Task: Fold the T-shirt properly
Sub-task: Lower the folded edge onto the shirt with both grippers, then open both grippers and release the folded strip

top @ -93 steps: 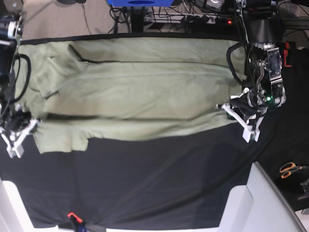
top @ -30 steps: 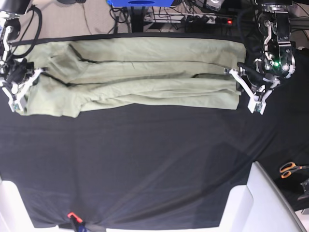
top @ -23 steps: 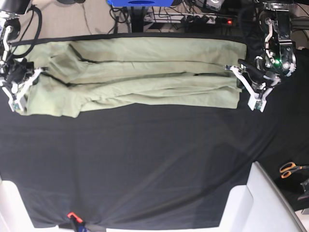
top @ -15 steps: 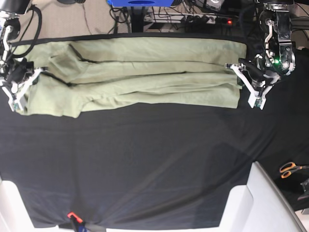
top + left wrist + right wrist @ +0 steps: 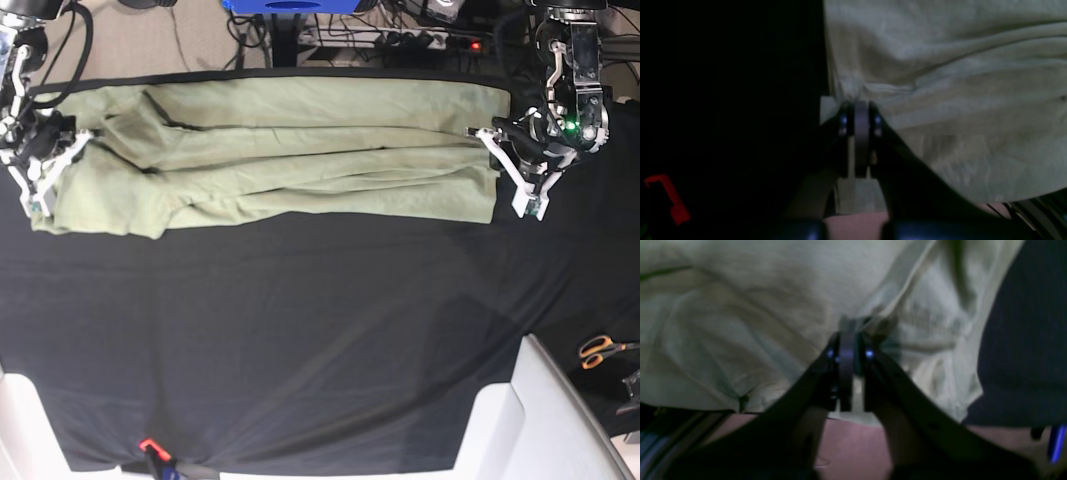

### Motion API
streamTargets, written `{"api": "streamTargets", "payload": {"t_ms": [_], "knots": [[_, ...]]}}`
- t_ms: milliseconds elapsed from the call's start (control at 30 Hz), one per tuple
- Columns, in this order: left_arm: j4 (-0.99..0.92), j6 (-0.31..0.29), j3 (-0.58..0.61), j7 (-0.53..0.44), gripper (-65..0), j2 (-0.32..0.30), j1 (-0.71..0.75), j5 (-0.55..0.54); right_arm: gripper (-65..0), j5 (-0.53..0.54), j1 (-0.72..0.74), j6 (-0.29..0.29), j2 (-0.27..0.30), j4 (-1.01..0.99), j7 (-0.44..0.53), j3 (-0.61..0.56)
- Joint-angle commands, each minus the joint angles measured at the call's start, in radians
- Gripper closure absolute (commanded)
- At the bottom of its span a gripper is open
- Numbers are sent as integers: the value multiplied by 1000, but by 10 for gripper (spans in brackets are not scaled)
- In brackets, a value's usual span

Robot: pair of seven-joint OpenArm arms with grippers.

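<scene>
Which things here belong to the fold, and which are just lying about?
Part of the job:
T-shirt, spread along the far edge of the black cloth
left gripper, jaws shut on its edge
right gripper, jaws shut on its other end

Lying about:
scissors
power strip
blue box

A black table cloth [image 5: 320, 330] covers the whole work surface. On it lies the T-shirt [image 5: 280, 165], pale sage green, folded lengthwise into a long wrinkled band that spans the gap between the right gripper [image 5: 40, 170] and the left gripper [image 5: 510, 165]. Each gripper sits at one end of the band, its jaws pressed together on a pinch of fabric. Well away from the left gripper, past the cloth's edge on that arm's side, lie orange-handled scissors [image 5: 600, 350]. Far from both grippers a small red clip [image 5: 150, 445] sits at the cloth's opposite edge
</scene>
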Motion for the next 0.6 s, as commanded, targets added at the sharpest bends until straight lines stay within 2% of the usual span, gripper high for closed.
{"api": "streamTargets", "payload": {"t_ms": [0, 67, 133, 233, 367, 433, 567], "knots": [[15, 1, -5, -32, 0, -13, -3, 0, -105, 12, 2, -6, 10, 27, -6, 25], [15, 1, -5, -52, 0, -13, 0, 0, -194, 12, 0, -6, -21, 62, -20, 85], [15, 1, -5, -54, 0, -13, 9, 0, -252, 6, -5, -6, -62, 127, -14, 157], [15, 1, -5, -57, 0, -13, 12, 0, -264, 7, -14, -5, -85, 231, -12, 195], [15, 1, -5, -57, 0, -13, 12, 0, -263, 4, 57, -3, -65, 217, 17, 160], [15, 1, -5, -57, 0, -13, 12, 0, -216, 10, 81, -3, -41, 158, 63, 119], [15, 1, -5, -57, 0, -13, 12, 0, 0, 10, 140, -3, -13, 23, 103, 54]]}}
